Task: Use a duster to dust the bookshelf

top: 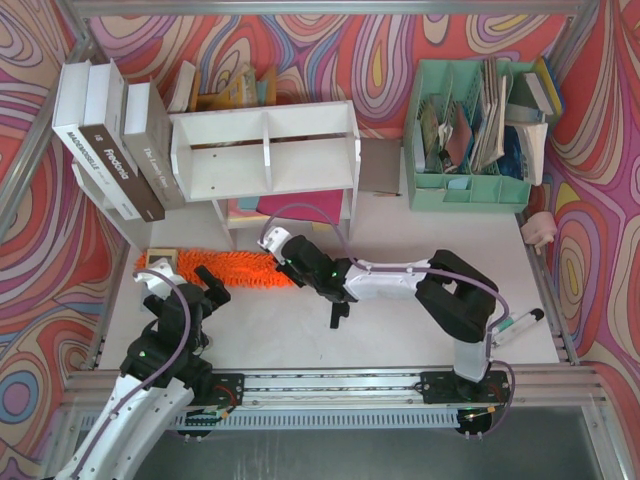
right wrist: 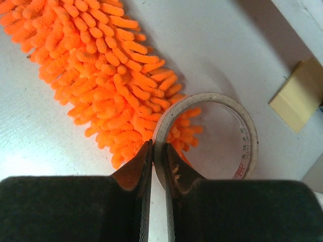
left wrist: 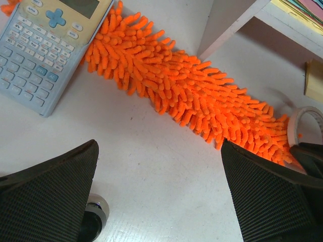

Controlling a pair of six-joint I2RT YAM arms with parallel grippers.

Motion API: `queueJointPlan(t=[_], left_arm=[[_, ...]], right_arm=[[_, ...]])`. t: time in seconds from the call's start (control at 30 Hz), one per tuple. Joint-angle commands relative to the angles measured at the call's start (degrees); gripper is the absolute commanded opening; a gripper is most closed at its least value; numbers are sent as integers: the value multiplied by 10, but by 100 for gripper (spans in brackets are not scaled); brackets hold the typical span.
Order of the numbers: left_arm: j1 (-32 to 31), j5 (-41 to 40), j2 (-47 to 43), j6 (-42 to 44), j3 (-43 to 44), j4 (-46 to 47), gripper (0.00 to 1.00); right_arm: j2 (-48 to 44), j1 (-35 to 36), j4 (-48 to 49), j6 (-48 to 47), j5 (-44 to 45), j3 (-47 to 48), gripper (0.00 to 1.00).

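Clearing clutter off the duster [left wrist: 192,96] looks like the step in hand. It lies flat on the table just in front of the bookshelf [top: 265,125]. A calculator [left wrist: 45,45] overlaps the duster's left end. Beside its left half, the left gripper [left wrist: 159,196] hovers spread wide and empty. At its right end, the right gripper [right wrist: 157,147] is nearly closed, pinching the rim of a tape roll [right wrist: 247,136] that rests on the fibres. The next move should be to lift the roll aside.
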Motion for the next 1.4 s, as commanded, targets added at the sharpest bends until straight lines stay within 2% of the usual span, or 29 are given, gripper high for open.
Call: queueJointPlan(t=[0.0, 0.4, 0.73, 0.97, 1.37], left_arm=[[-3, 1, -1, 7, -10, 6, 98], [-3, 4, 3, 1, -9, 9, 98], [-3, 0, 53, -34, 5, 7, 98], [-3, -5, 80, -40, 22, 6, 98], [-2, -15, 96, -38, 46, -20, 98]], right_arm=[[-46, 3, 3, 14, 27, -27, 21], [-147, 10, -11, 63, 33, -111, 19], [-206, 98, -54, 110, 69, -163, 20], [-184, 145, -53, 153, 61, -184, 20], [-115, 156, -21, 167, 34, -169, 20]])
